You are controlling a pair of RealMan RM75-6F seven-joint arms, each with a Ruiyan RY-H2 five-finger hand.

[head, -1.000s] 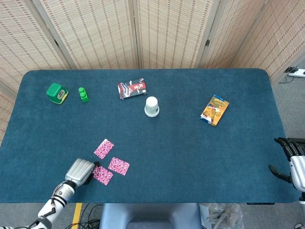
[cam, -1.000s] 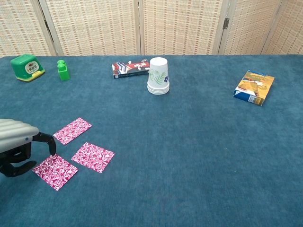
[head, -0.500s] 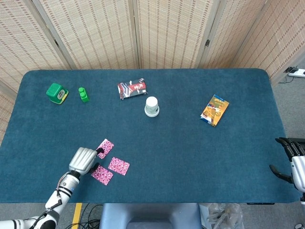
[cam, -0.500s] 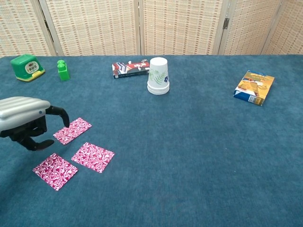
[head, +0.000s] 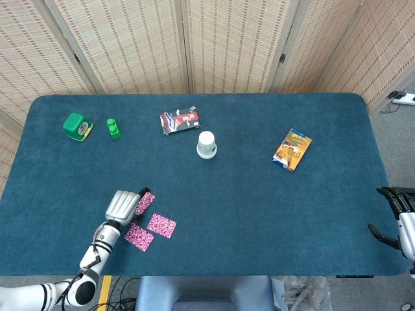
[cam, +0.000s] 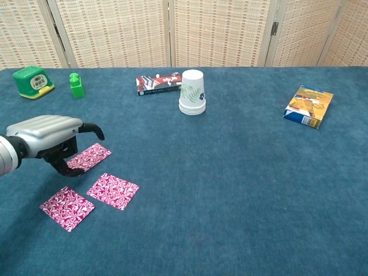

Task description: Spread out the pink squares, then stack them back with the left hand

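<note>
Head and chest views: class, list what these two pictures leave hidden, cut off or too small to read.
- Far pink square: the left hand covers part; contact unclear.
- Right hand: head view, cut by the edge; absent from chest view.
- Orange packet, dark box: print too small.

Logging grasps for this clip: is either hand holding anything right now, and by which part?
Nothing is held. The left hand hovers over the far pink square, fingers apart; the right hand is off the table's edge, empty.

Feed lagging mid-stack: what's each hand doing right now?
Left hand: open, holding nothing, above a pink patterned square.
Right hand: open, holding nothing, at the table edge.
</note>
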